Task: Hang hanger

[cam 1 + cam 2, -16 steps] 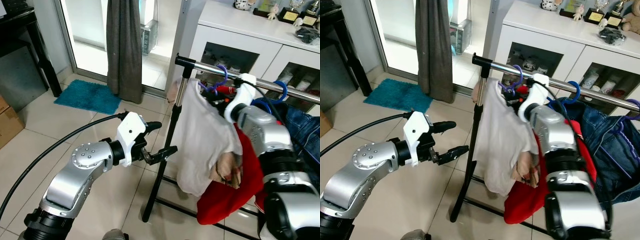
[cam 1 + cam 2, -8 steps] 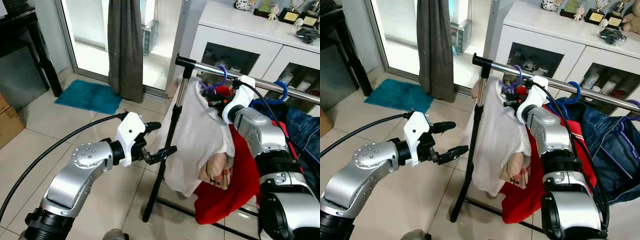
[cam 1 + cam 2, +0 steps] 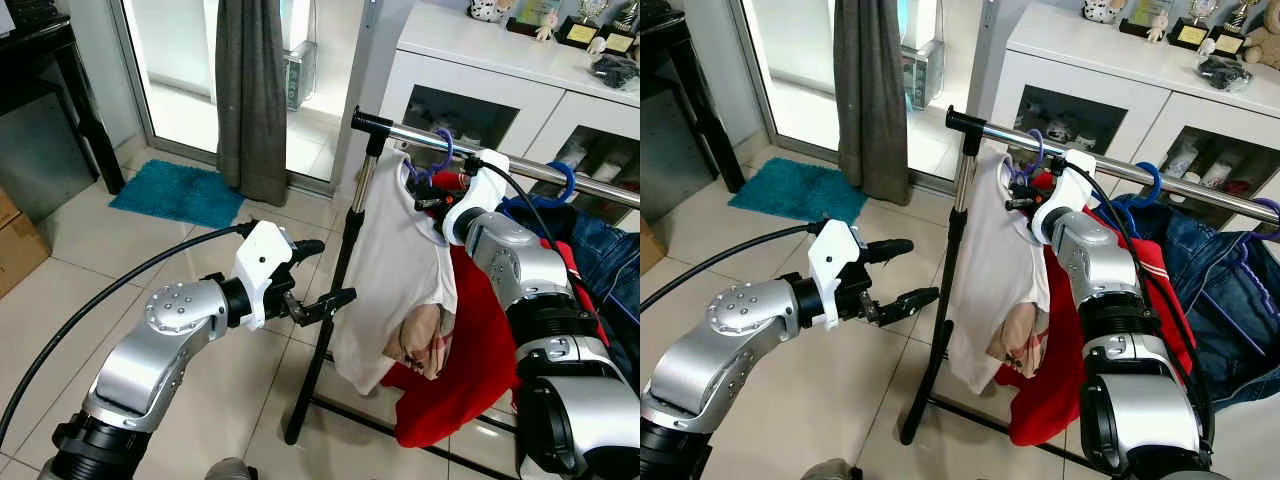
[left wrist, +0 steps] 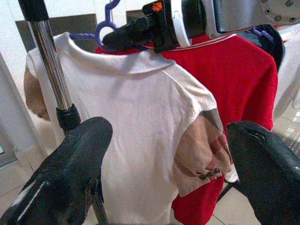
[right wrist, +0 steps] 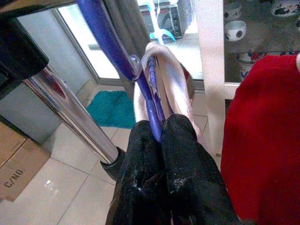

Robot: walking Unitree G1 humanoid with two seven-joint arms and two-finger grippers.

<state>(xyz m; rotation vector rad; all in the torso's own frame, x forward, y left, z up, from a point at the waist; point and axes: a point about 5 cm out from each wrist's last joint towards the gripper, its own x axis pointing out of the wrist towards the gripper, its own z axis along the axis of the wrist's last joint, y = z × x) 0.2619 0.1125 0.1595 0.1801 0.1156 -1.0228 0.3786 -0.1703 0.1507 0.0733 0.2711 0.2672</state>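
Over on the left, the left gripper hangs in the air beside the rack's upright post, its two black fingers spread wide with nothing between them, pointed at the white shirt. Moving across, the shirt drapes from a purple hanger whose hook curls over the chrome rail near its capped end. And here's the action: the right gripper is up by the rail, fingers pinched tight on the hanger's purple neck just above the shirt collar. It looks to me like the hook is over the bar, or very nearly, but the gripper is still keeping hold. Now the dangers. If those fingers part before the hook truly bears on the rail, shirt and hanger could drop to the tiled floor. The hook sits close to the rail's end, so a sideways tug as the arm withdraws might slide it off. On the right, the red garment crowds in touching the shirt, with blue jeans beyond, and a finger could snag cloth on the way out.
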